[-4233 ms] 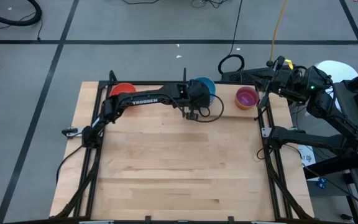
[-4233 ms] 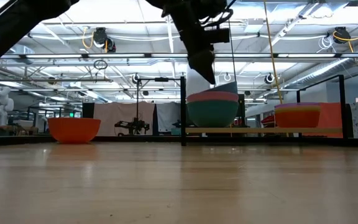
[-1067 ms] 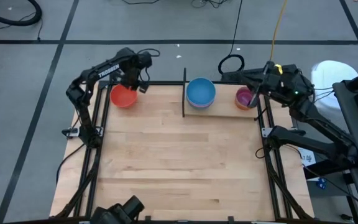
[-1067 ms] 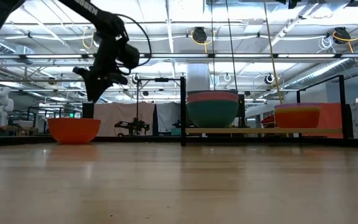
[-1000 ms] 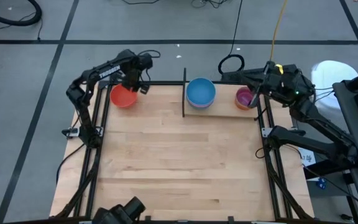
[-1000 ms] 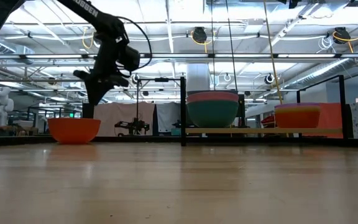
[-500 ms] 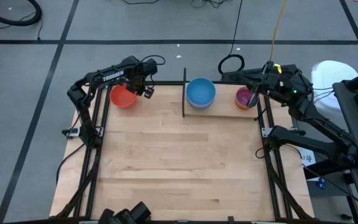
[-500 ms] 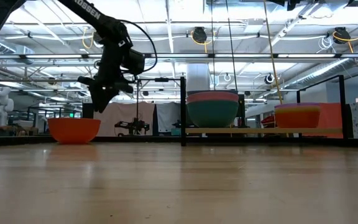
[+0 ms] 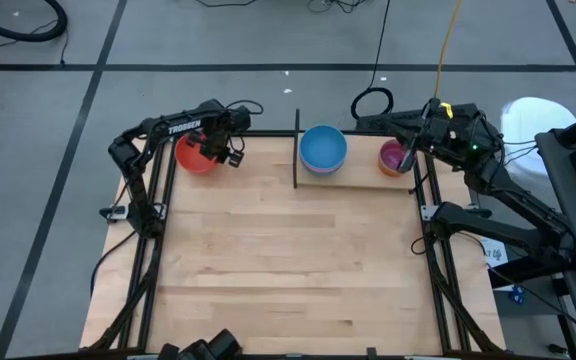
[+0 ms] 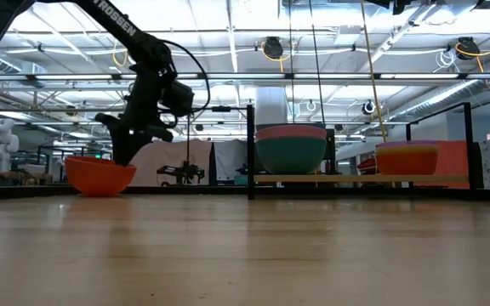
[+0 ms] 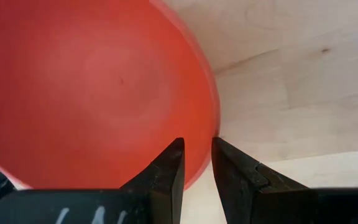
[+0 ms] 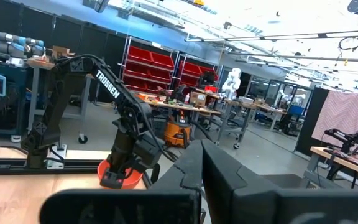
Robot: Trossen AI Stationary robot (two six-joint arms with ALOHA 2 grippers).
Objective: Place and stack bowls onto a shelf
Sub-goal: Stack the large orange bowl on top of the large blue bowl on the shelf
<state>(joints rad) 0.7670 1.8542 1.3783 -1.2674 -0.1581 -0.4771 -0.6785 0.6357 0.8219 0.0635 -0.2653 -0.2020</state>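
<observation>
Nearest the low camera, bare wooden tabletop, with everything of interest at the far edge.

At the far left corner, the red-orange bowl tipped slightly on the wood, its rim between the left gripper's fingers — one finger inside the bowl, the other outside, not yet closed on the wall on the side toward the shelf. Seen in the low view too: left gripper down at the bowl's right rim, arm arching up and off to the left.

Farther right along the same edge, the shelf — a thin light-wood board on black legs, with a tall black post at its near-centre end. On it, beside the post, a stack of larger bowls: teal underneath, pink rim above it, blue on top as seen from overhead. Toward the shelf's other end, well apart from that stack, a stack of small bowls with orange lowest, yellow above, purple uppermost.

Right gripper parked just beside the small stack at the table's far right corner, fingers clenched together on nothing, pointing across toward the left arm.

Beyond the table, workshop racks and benches.
</observation>
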